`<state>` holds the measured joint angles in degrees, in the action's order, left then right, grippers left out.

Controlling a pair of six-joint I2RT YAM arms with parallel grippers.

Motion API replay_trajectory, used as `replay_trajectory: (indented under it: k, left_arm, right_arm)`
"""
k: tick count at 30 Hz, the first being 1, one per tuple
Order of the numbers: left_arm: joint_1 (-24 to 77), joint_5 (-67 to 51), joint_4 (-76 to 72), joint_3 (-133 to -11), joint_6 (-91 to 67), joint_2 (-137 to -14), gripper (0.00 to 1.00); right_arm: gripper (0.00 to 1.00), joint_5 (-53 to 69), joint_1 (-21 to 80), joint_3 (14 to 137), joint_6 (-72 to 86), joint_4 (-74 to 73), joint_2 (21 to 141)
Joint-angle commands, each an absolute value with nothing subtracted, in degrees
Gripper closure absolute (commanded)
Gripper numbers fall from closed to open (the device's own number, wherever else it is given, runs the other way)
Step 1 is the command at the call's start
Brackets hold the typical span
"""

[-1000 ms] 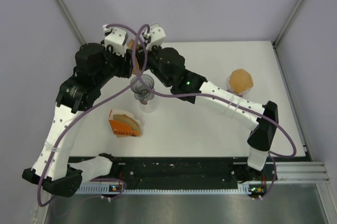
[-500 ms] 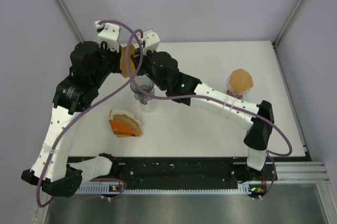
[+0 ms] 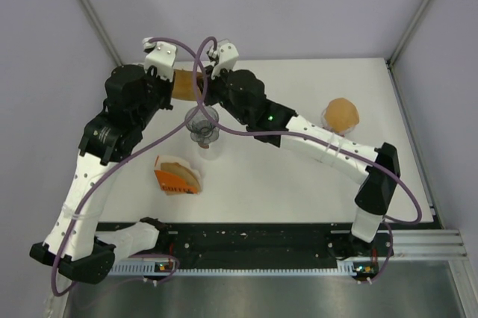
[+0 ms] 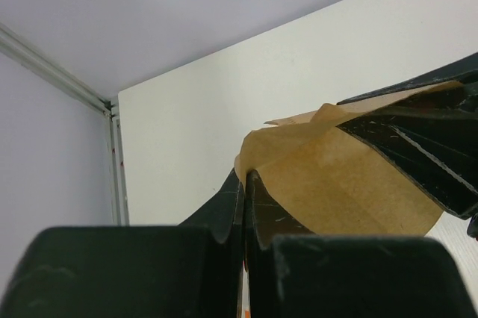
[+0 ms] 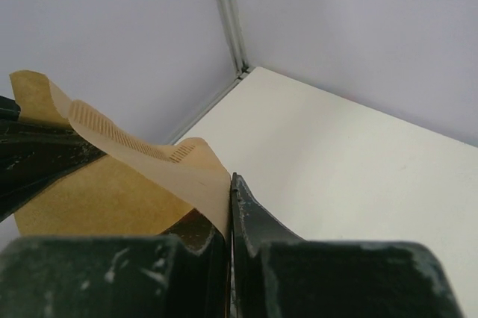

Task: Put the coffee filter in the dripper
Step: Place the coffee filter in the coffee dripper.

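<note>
Near the far-left corner of the bench, my left gripper [image 3: 174, 86] has its jaws clamped on the left edge of the coffee filter [image 3: 186, 85], with only the paper between them. The filter is held in the air, its long axis running left to right along the far edge. I cannot tell which way its mouth faces. My right gripper [image 3: 202, 88] pinches the right edge the same way. The dripper [image 3: 202, 125] stands just in front of the filter.

White table [image 3: 299, 184] carries three things — clear dripper [image 3: 202, 125], orange filter holder [image 3: 177, 177], brown-topped cup [image 3: 340, 116].
</note>
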<state>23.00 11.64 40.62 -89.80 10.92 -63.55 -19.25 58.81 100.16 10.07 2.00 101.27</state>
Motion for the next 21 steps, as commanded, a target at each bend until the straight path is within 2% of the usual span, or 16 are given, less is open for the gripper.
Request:
replay_trajectory:
  k: [1, 2, 3, 4, 6, 9, 10, 16, 21]
  left_arm:
    - [22.2, 9.2, 39.8, -91.5, 10.8, -62.1, 1.0]
    - [22.2, 7.5, 40.3, -91.8, 10.6, -62.1, 1.0]
    - [22.2, 6.2, 41.1, -92.0, 10.5, -62.1, 1.0]
    - [22.2, 5.3, 41.6, -92.3, 10.4, -62.3, 1.0]
    - [22.2, 4.5, 41.9, -92.3, 10.7, -62.2, 1.0]
    - [22.2, 3.1, 42.1, -92.3, 10.5, -62.1, 1.0]
    - [22.2, 2.7, 42.3, -92.5, 10.0, -62.1, 1.0]
    - [20.6, 4.4, 44.7, -94.0, 7.5, -63.8, 1.0]
    - [19.2, 0.4, 47.5, -93.3, 6.0, -64.8, 1.0]
  right_arm:
    - [0.95, -10.4, 57.0, 103.4, 7.4, 2.2, 100.5]
    - [0.82, -8.5, 57.0, 103.6, 6.5, 2.4, 100.7]
    - [0.74, -7.6, 57.0, 103.9, 6.2, 2.3, 100.8]
    - [0.74, -7.1, 57.0, 104.3, 5.9, 2.2, 100.9]
    - [0.78, -6.6, 57.0, 104.8, 5.2, 2.3, 100.9]
    - [0.97, -6.6, 57.0, 105.1, 4.9, 1.9, 101.1]
    - [1.0, -6.5, 57.0, 105.5, 4.9, 1.5, 101.3]
    - [1.0, -13.0, 55.8, 109.2, 6.9, -6.2, 102.9]
    - [1.0, -11.2, 54.9, 115.2, 8.4, -16.8, 105.5]
